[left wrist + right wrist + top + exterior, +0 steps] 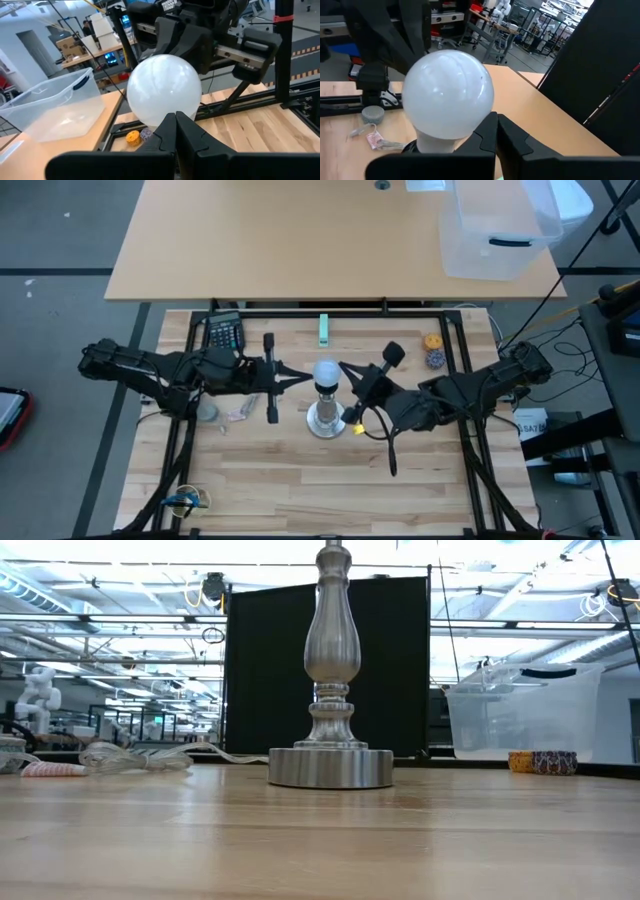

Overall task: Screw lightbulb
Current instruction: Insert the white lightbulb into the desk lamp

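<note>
Bulb [325, 372] sat upright atop the lamp stand [326, 418] at mid-bench [300, 490]. Left hand [300, 377] and right hand [345, 368] flanked it, both with fingers pressed together, pinching nothing.

Lightbulb [325, 372] atop silver stand [326, 420], left gripper [300, 377] and right gripper [347, 370] flanking it

Low view cuts the stand [331, 690] off at the top edge, so its socket and the lightbulb [326, 373] are out of frame. Small items at table's [300, 480] 1 o'clock too tiny to identify.
</note>
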You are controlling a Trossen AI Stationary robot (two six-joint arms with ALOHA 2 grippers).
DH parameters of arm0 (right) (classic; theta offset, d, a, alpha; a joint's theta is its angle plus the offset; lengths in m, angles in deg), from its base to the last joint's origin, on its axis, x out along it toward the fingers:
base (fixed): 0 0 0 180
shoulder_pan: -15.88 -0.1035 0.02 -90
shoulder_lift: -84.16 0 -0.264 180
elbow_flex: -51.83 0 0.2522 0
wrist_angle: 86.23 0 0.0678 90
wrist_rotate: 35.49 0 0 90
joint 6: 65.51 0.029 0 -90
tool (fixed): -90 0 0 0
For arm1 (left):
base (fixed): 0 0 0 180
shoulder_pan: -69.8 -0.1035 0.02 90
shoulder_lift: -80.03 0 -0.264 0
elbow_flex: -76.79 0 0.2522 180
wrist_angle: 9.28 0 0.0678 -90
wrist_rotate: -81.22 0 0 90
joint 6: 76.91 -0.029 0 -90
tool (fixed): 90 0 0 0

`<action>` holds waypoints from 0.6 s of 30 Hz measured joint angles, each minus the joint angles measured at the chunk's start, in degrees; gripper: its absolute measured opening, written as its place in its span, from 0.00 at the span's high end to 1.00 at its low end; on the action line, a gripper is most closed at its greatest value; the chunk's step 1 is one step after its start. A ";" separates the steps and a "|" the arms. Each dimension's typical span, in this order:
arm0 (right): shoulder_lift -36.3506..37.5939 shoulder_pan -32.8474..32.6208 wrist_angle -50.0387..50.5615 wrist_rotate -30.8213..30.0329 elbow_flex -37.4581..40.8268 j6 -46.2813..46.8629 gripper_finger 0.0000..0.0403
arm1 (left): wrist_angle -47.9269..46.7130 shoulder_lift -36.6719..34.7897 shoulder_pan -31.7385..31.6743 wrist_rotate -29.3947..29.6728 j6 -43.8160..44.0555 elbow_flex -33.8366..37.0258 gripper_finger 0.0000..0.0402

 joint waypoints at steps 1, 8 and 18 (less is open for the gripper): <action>0.00 -0.19 0.05 0.00 0.00 0.10 1.00 | -0.09 0.00 0.00 0.34 -0.02 0.00 1.00; 0.02 -1.04 0.90 0.10 0.00 1.68 1.00 | -0.16 -0.04 -0.02 1.87 0.00 0.00 1.00; -0.03 -2.00 2.21 1.94 -0.02 3.51 1.00 | -0.14 0.02 -2.10 2.66 0.63 0.00 1.00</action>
